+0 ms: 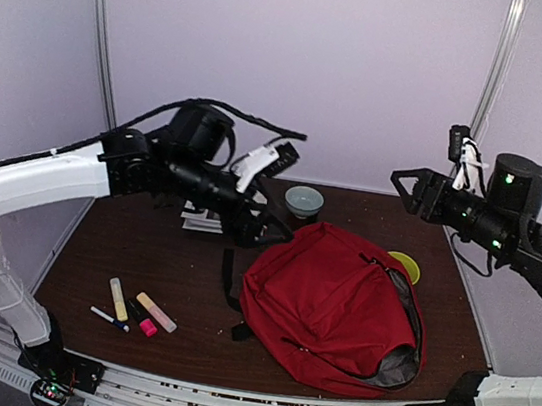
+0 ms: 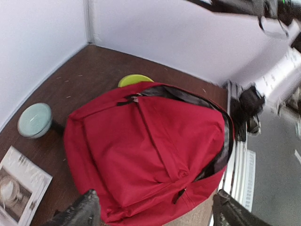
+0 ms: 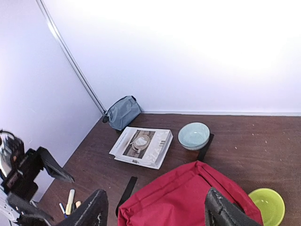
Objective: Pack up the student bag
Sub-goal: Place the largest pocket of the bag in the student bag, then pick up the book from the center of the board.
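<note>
The red student bag lies flat on the table's right half, its grey-lined opening at the near right. It fills the left wrist view and shows at the bottom of the right wrist view. My left gripper is open and empty, raised above the bag's far left corner. My right gripper is open and empty, held high at the far right. A white book and a grey-blue pouch lie at the far left. Highlighters and pens lie at the near left.
A pale blue bowl stands behind the bag and shows in the left wrist view. A lime green bowl sits at the bag's far right corner. White walls enclose the table on three sides.
</note>
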{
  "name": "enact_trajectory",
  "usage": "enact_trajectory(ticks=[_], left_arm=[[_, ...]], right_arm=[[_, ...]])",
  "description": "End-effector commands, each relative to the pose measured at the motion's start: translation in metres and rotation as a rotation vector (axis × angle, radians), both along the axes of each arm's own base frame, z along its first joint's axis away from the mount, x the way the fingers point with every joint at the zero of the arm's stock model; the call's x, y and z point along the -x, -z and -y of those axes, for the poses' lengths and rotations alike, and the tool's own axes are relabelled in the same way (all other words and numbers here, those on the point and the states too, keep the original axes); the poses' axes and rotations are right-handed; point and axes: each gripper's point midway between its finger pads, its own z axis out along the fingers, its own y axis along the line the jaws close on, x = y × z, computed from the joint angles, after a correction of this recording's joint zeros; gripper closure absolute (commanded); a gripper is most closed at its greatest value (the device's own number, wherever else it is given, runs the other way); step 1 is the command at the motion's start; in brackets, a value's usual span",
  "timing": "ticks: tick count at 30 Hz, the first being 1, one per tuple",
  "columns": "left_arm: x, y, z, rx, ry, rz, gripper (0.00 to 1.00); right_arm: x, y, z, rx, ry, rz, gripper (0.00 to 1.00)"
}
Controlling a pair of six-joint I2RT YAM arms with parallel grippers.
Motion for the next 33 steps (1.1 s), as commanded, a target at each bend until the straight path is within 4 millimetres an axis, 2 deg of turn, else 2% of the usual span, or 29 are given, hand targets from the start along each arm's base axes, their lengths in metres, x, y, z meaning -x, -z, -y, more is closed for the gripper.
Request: enact_trajectory(ticks=[1,3,5,8,11,14,16,18,21,25,29,33], left_arm=[[-0.080,-0.016,-0.084,0.136,-0.328,-0.050,0.27],[-0.117,0.009,-0.126,0.130,-0.500,-0.122,0.39],[-0.149,0.038,-0.162,0.118,-0.646,-0.190,0.43],[-0.183,0.078,-0.203,0.133,-0.806,-0.279,0.33],[-0.209,0.112,-0.228,0.132,-0.893,-0.350,0.24],[-0.232,0.146,-0.235,0.082,-0.918,-0.409,0.18],[-0.245,0.167,-0.240,0.073,-0.926,-0.461,0.18],[-0.257,0.185,-0.245,0.084,-0.934,-0.509,0.18],[-0.270,0.205,-0.247,0.084,-0.937,-0.552,0.18],[-0.280,0.218,-0.236,0.106,-0.892,-0.593,0.19],[-0.285,0.228,-0.230,0.118,-0.870,-0.616,0.24],[-0.288,0.230,-0.221,0.163,-0.829,-0.640,0.32]], right_arm=[[-0.043,0.009,-0.060,-0.005,-0.097,-0.021,0.33],[-0.066,0.021,-0.082,-0.004,-0.096,-0.054,0.35],[-0.087,0.034,-0.105,-0.012,-0.106,-0.083,0.37],[-0.117,0.068,-0.139,-0.009,-0.122,-0.157,0.38],[-0.145,0.108,-0.172,-0.006,-0.138,-0.237,0.39],[-0.167,0.161,-0.202,0.007,-0.160,-0.356,0.41],[-0.181,0.190,-0.219,0.015,-0.168,-0.415,0.43],[-0.192,0.214,-0.230,0.023,-0.158,-0.458,0.43],[-0.208,0.245,-0.236,0.023,-0.121,-0.515,0.42],[-0.222,0.273,-0.235,0.034,-0.071,-0.553,0.41],[-0.226,0.301,-0.239,0.027,-0.066,-0.605,0.41],[-0.234,0.292,-0.252,-0.038,-0.099,-0.601,0.41]])
